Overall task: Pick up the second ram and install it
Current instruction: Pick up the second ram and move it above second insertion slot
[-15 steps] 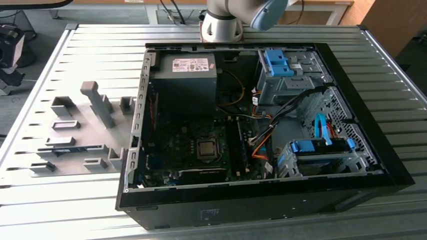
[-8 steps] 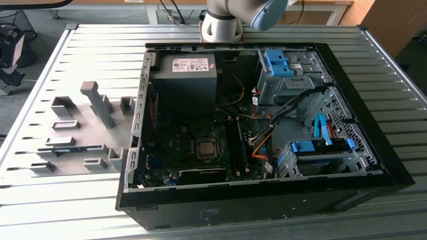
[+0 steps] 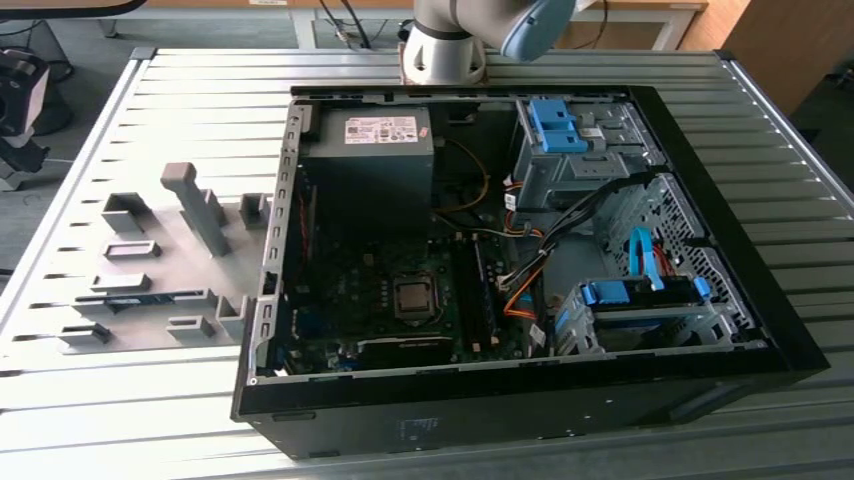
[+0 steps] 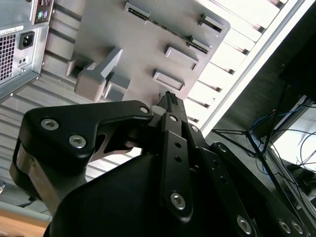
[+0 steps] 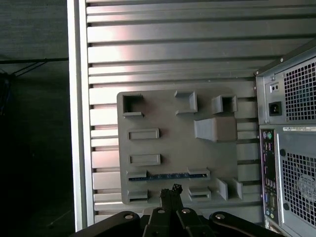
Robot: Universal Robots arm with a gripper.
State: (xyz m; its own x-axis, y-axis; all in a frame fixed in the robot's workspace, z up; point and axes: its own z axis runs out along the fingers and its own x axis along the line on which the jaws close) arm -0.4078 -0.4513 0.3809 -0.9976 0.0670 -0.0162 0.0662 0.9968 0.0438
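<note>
The second ram (image 5: 168, 176) is a thin blue-green stick standing on edge between two small grey holders on the grey holder plate (image 5: 173, 148). In the exterior view the ram (image 3: 138, 297) sits low on the plate at that view's left, beside the open computer case (image 3: 507, 230). My gripper (image 5: 171, 189) hovers high above the plate, well clear of the ram, its fingers shut together with nothing between them. In the second wrist view the fingertips (image 4: 170, 98) point toward the plate, and the ram (image 4: 170, 31) is a dark strip farther off.
The holder plate carries several grey blocks, one a tall post (image 3: 196, 205). The case's rear panel (image 5: 291, 143) stands right beside the plate. Inside the case lie the motherboard (image 3: 400, 300), power supply (image 3: 374, 150) and blue drive cages (image 3: 641, 295). The arm's base (image 3: 447, 45) stands behind the case.
</note>
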